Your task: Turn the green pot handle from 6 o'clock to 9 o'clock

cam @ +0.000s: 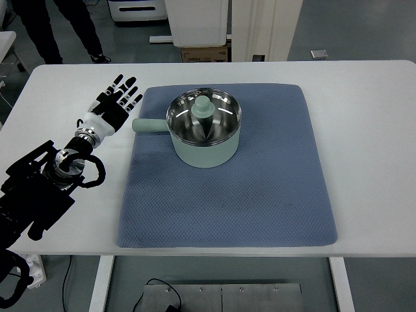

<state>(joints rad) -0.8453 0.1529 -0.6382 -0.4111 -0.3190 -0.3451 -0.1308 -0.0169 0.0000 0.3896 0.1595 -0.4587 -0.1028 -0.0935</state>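
A pale green pot with a shiny steel inside stands on the blue mat, toward its far left part. Its green handle sticks out to the left, at about 9 o'clock. A green knob stands on top of the pot, on a glass lid lying right side up on it. My left hand lies flat over the white table just left of the handle's tip, fingers spread and pointing away, holding nothing and not touching the handle. The right arm does not show.
The white table carries only the mat and the pot. A person's dark legs stand beyond the far left edge. White furniture and a cardboard box stand behind the table.
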